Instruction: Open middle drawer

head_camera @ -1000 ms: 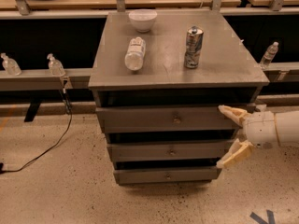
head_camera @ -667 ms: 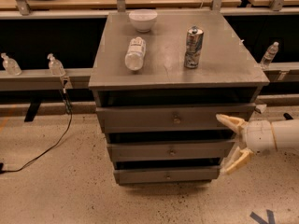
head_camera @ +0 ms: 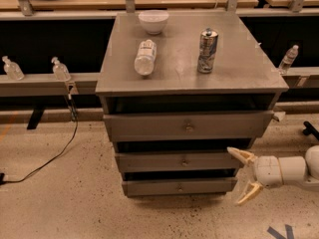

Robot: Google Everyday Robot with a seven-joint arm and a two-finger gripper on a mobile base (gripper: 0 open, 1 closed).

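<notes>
The grey metal cabinet [head_camera: 192,63] has three stacked drawers. The middle drawer [head_camera: 182,161] has a flat front and a small round knob [head_camera: 184,160], and stands shut. The wider top drawer [head_camera: 187,126] is above it and the narrowest bottom drawer [head_camera: 179,186] below. My gripper [head_camera: 245,177] is open, with cream fingers [head_camera: 240,155] spread. It hangs at the right of the cabinet, level with the middle and bottom drawers, just off their right ends and well right of the knob.
On the cabinet top stand a white bowl [head_camera: 153,21], a lying water bottle [head_camera: 145,57] and an upright can [head_camera: 207,51]. Small bottles [head_camera: 60,69] sit on the shelf rail left and right. A black cable [head_camera: 55,151] runs over the floor at the left.
My gripper has sunk lower and drawn slightly left, from beside the top and middle drawers to beside the middle and bottom ones. The drawers have not moved.
</notes>
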